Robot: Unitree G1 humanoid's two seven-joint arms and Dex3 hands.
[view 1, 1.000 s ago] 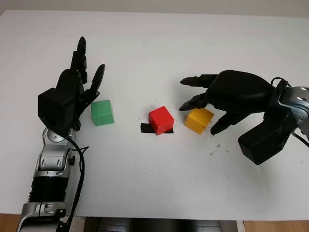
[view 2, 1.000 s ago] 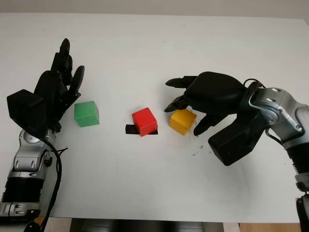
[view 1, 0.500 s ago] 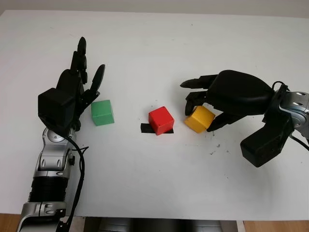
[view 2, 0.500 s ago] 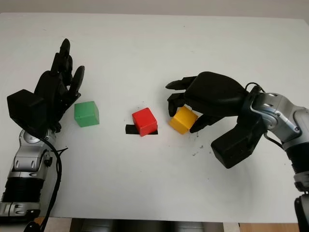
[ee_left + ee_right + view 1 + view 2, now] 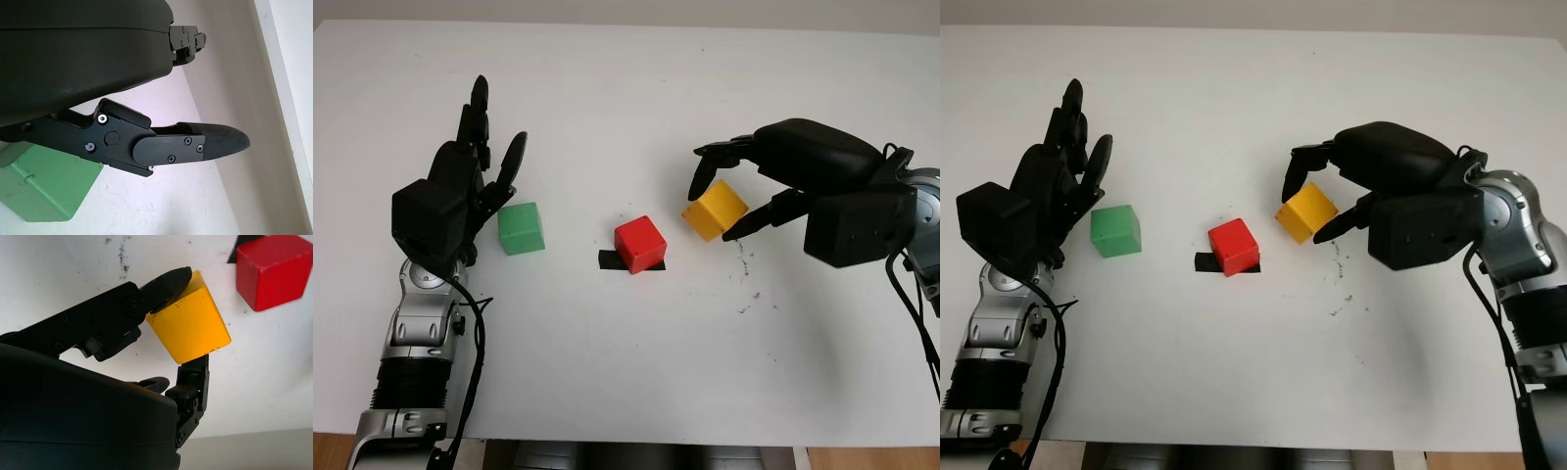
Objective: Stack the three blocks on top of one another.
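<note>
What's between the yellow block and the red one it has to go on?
Nothing visible. The right hand grips the yellow block, lifted just right of the red block, whose top is bare. The green block sits farther left by the open left hand.

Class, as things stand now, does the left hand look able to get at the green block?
Probably yes. The left hand is open and sits right beside the green block, with nothing between them. The red block stands well apart, and the right hand grips the yellow block farther off.

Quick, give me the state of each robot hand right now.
Left robot hand: open, beside the green block.
Right robot hand: closed on the yellow block.
</note>
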